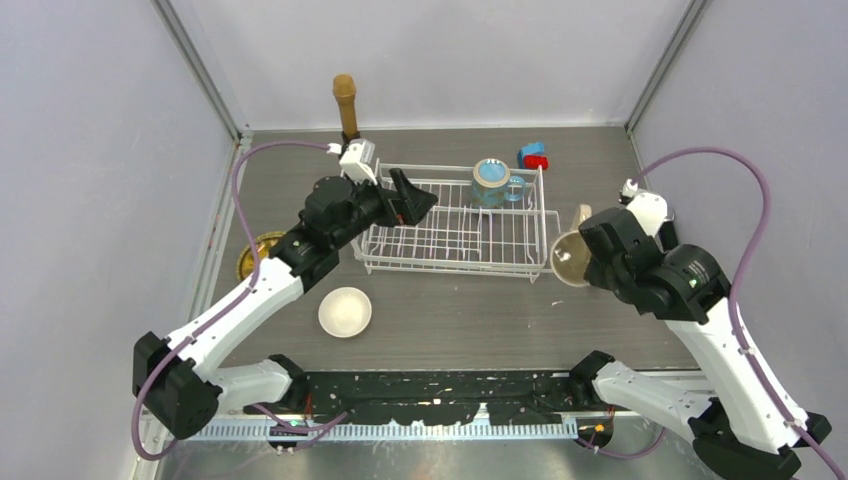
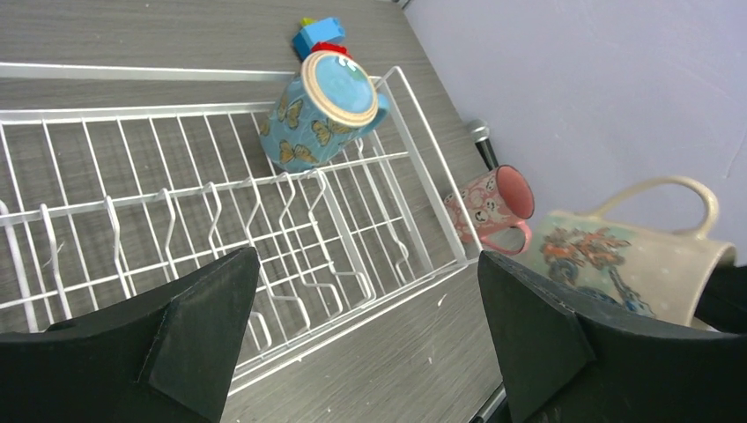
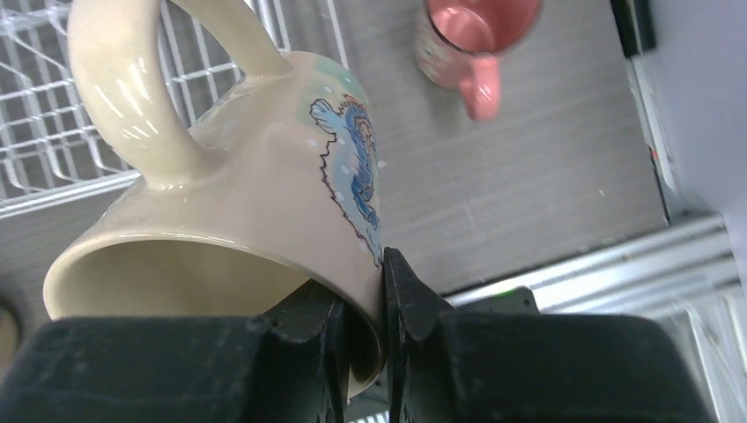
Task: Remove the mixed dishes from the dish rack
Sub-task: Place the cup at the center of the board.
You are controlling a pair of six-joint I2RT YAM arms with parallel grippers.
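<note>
The white wire dish rack (image 1: pixel 450 267) stands mid-table. The blue butterfly mug (image 1: pixel 492 183) lies in its far right corner, also in the left wrist view (image 2: pixel 317 110). My right gripper (image 1: pixel 590 250) is shut on the rim of the cream patterned mug (image 1: pixel 572 255), held tilted above the table just right of the rack, one finger inside and one outside (image 3: pixel 380 273). The pink mug (image 3: pixel 476 35) stands on the table beyond it. My left gripper (image 1: pixel 415 200) is open and empty over the rack's left end. A white bowl (image 1: pixel 345 311) and a golden plate (image 1: pixel 258 255) rest on the table.
A brown microphone-shaped stick (image 1: pixel 346 100) stands behind the rack's left corner. A blue-and-red block (image 1: pixel 533 156) sits behind its right corner. Grey walls close in on three sides. My left arm covers part of the golden plate.
</note>
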